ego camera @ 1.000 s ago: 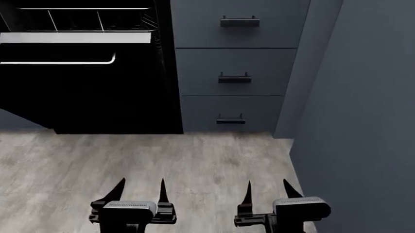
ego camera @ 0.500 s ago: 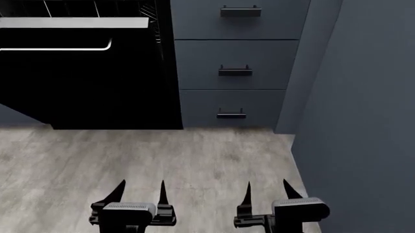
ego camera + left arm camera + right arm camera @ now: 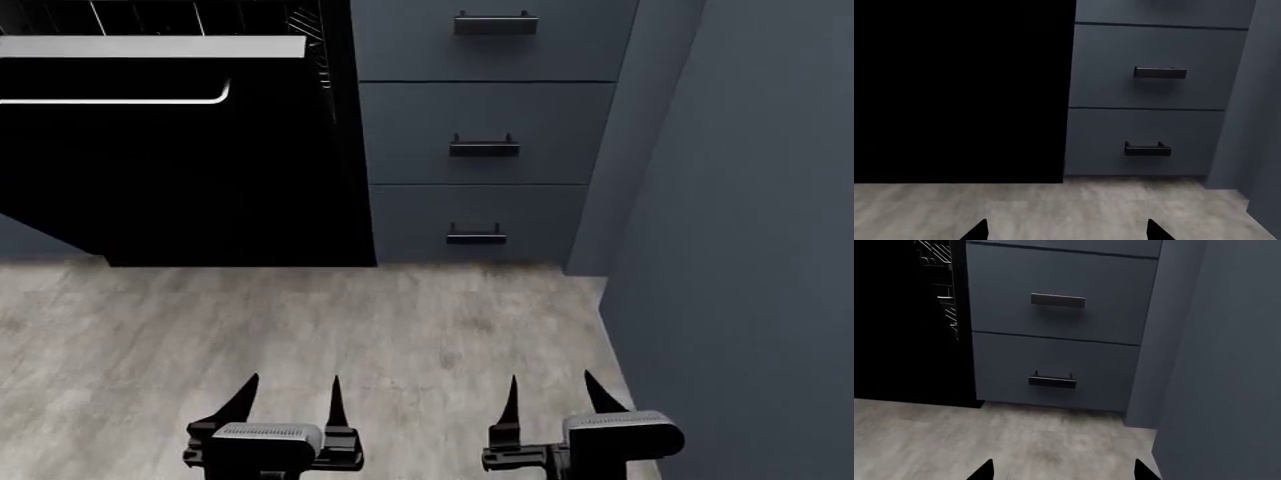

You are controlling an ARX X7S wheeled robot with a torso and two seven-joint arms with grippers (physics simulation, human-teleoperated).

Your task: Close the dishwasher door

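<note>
Compared with one second ago the view has shifted closer and then settled, so the approach appears paused: the dishwasher door (image 3: 174, 150) hangs open ahead-left, while the left gripper (image 3: 287, 392) and right gripper (image 3: 550, 390) stand spread, empty, well short of it.

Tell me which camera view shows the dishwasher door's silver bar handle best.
The head view: the silver bar handle runs across the dishwasher door. The left wrist view shows only plain black panel; the right wrist view shows black and some rack wire.
</note>
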